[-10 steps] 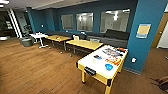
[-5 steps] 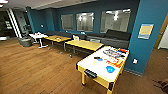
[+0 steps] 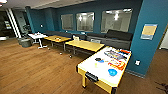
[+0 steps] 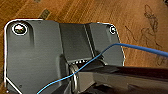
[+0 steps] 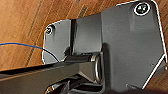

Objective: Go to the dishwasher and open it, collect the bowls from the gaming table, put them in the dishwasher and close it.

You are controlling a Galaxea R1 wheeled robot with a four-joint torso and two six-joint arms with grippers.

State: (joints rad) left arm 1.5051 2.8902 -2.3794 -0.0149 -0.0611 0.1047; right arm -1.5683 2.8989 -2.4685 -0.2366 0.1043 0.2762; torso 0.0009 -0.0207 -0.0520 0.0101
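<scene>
The gaming table stands ahead and to the right in the head view, with a white top and yellow sides. A blue bowl sits near its front right corner. Toward the middle of the top lies a dark bowl with something blue beside it. A small pale cup-like item stands between them. Colourful game boards cover the far half of the top. The dishwasher is out of view. Both wrist views look down past the robot's dark plate onto wooden floor.
Two yellow-topped tables and a small white table line the back left. Dark sofas run along the teal wall. A teal pillar rises right behind the gaming table. Open wooden floor spreads to the left.
The whole head view has shifted a little, with the gaming table slightly nearer. Nothing in the room has moved.
</scene>
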